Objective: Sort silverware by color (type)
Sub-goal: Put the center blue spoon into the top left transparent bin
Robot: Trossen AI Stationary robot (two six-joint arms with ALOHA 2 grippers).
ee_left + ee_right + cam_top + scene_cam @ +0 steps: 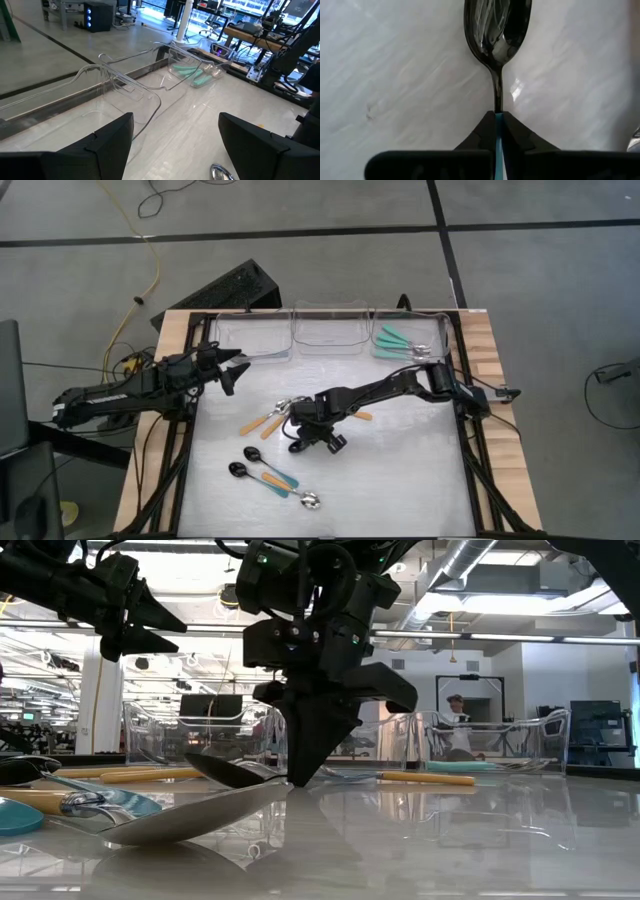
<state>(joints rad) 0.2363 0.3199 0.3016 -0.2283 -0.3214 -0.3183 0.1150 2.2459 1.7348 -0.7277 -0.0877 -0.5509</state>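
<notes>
Black-bowled spoon (498, 31) (blue handle) pinched in right hand (498, 120) at worktop (400, 470) centre, left hand (232, 369) spread wide near clear bins (327, 330).

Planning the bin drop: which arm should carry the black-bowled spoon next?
The right: its end effector is already shut on the black-bowled spoon mid-table. The left end effector hovers open near the bins, holding nothing.
</notes>
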